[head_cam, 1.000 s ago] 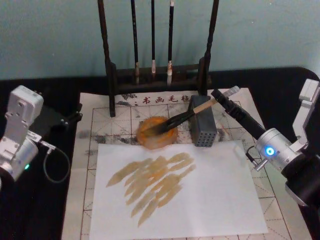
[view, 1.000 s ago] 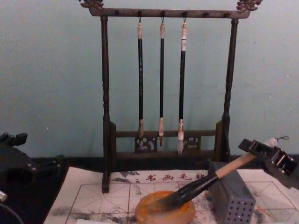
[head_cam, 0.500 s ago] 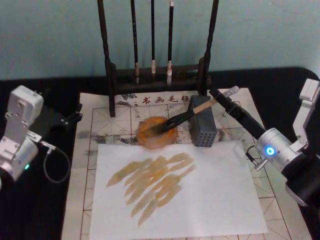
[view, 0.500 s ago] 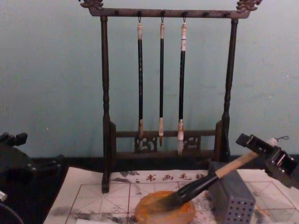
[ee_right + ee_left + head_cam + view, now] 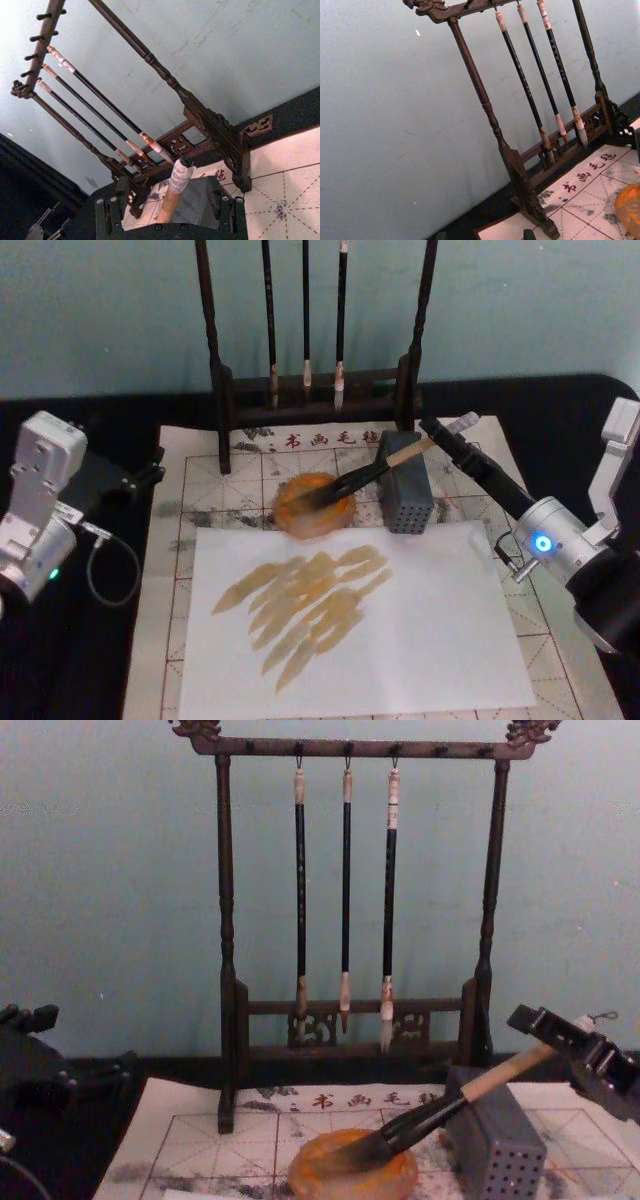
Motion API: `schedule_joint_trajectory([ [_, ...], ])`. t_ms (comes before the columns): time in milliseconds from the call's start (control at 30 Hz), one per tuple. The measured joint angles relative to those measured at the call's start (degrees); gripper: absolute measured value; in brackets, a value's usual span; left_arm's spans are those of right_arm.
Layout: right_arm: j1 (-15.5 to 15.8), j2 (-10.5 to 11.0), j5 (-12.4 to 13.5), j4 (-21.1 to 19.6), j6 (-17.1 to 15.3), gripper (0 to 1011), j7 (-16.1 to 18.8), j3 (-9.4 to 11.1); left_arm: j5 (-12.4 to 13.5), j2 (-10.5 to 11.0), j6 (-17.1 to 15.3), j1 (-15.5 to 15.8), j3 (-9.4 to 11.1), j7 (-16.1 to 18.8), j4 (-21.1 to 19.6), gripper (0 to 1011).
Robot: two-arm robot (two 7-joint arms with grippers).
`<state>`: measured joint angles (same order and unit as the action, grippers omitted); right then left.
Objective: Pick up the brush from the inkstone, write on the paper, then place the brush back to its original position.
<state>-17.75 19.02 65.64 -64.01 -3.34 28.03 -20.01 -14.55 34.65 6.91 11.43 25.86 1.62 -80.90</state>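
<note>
1. The brush lies slanted with its bristles in the inkstone and its handle propped on the grey block, so it looks returned to its resting place.
2. The plain sheet in front of the inkstone carries tan strokes, so the writing seems done. It lies on the gridded paper.
3. The right gripper sits at the brush's capped end. In the right wrist view the handle runs between the two fingers, with a gap on each side.
4. The jaws look spread rather than pinching, though whether a pad grazes the handle is hard to tell from here.
5. The step in hand is probably the release and retreat. Done well, the gripper should open fully and draw back straight off the handle, toward its own arm.
6. A sideways drag could roll the brush off the block or tip the bristles out of the inkstone.
7. The left gripper rests parked at the left table edge, well apart; its fingers are open.
</note>
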Motion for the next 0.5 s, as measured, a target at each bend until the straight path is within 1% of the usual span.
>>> schedule_joint_trajectory([
  [200, 1.2, 1.5, -0.7, -2.0, 0.4, 1000, 0.5, -0.1, 0.0, 0.0, 0.0, 0.0, 0.0, 0.0, 0.0, 1001],
  [267, 1.8, 2.5, -1.6, -2.8, 0.9, 1000, 0.8, -0.4, 0.0, 0.0, 0.0, 0.0, 0.0, 0.0, 0.0, 1001],
  [300, 1.8, 2.5, -1.6, -2.8, 0.9, 1000, 0.8, -0.4, 0.0, 0.0, 0.0, 0.0, 0.0, 0.0, 0.0, 1001],
  [367, 2.5, 3.7, -3.4, -3.7, 1.9, 1000, 1.4, -0.9, 0.0, 0.0, 0.0, 0.0, 0.0, 0.0, 0.0, 1001],
  [433, 3.0, 4.5, -4.5, -4.2, 2.5, 1000, 1.6, -1.1, 0.0, 0.0, 0.0, 0.0, 0.0, 0.0, 0.0, 1001],
  [467, 3.5, 5.2, -5.7, -4.8, 3.1, 1000, 1.8, -1.3, 0.0, 0.0, 0.0, 0.0, 0.0, 0.0, 0.0, 1001],
  [500, 3.7, 5.6, -6.2, -5.0, 3.4, 1000, 1.8, -1.3, 0.0, 0.0, 0.0, 0.0, 0.0, 0.0, 0.0, 1001],
])
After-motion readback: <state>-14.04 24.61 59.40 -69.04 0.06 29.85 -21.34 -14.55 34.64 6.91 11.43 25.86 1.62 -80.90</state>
